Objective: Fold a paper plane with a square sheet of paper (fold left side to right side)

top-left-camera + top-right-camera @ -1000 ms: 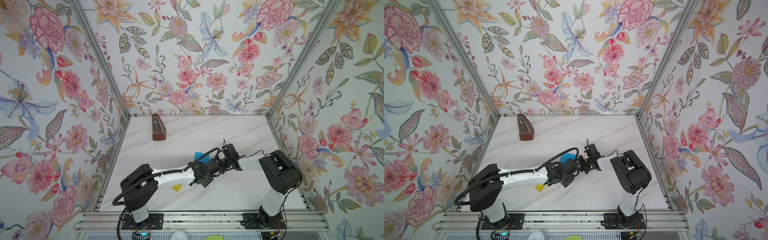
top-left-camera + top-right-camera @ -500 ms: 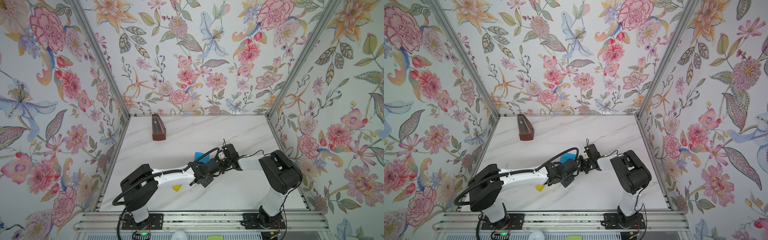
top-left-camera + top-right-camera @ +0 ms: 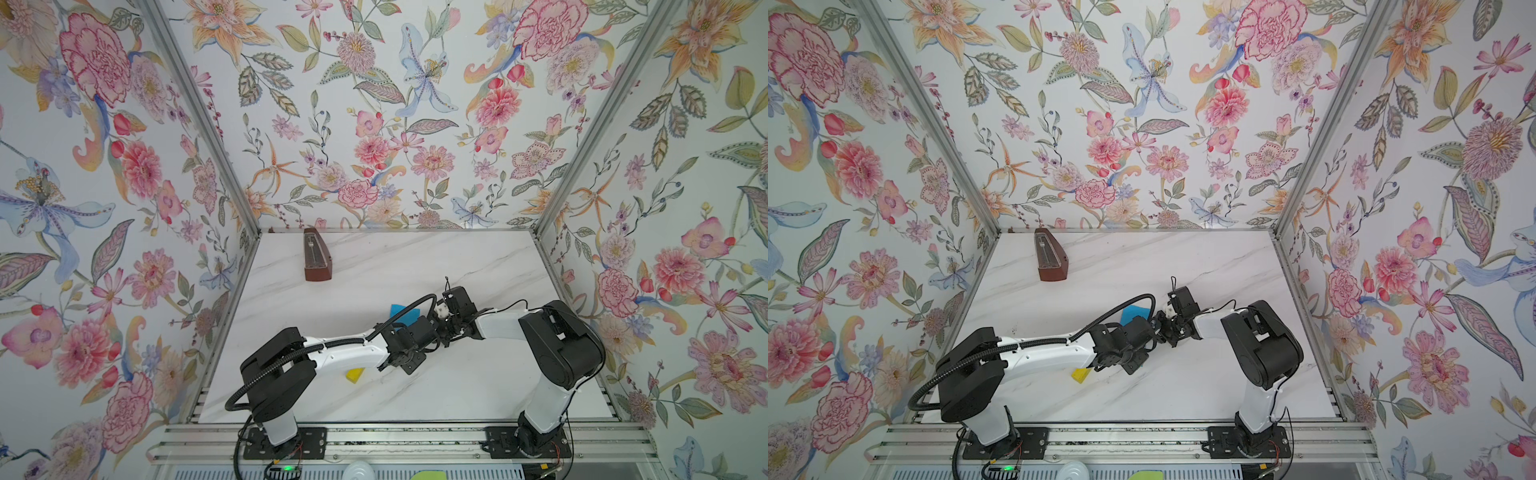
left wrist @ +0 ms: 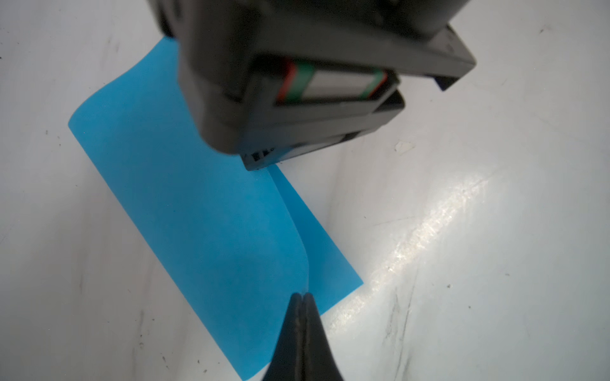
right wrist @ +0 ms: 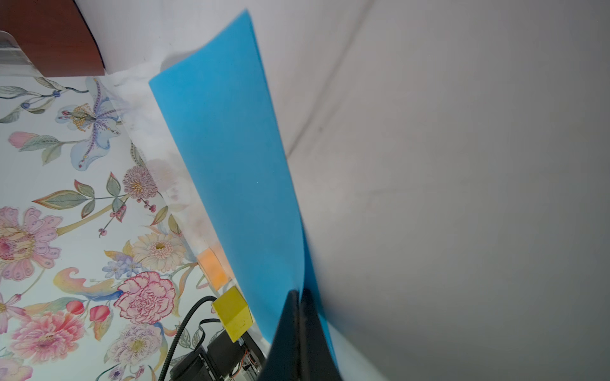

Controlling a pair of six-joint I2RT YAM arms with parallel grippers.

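The square sheet of paper point(image 4: 198, 214) is bright blue and lies on the white marble table, with one side curled up and over as a loose flap. In both top views only a blue corner point(image 3: 405, 313) point(image 3: 1133, 311) shows behind the two wrists, which meet over it. My left gripper point(image 4: 302, 296) is shut, and the flap's free edge runs into its tips. The same raised paper point(image 5: 237, 165) is pinched by my right gripper point(image 5: 298, 292), whose jaws stand almost together. The right gripper's black body point(image 4: 297, 82) hangs over the far part of the sheet.
A brown wooden metronome point(image 3: 316, 259) point(image 3: 1050, 259) stands at the back left of the table. A small yellow block point(image 3: 354, 375) point(image 3: 1080, 375) lies under the left forearm near the front. Flowered walls close in three sides of the table point(image 3: 457, 386).
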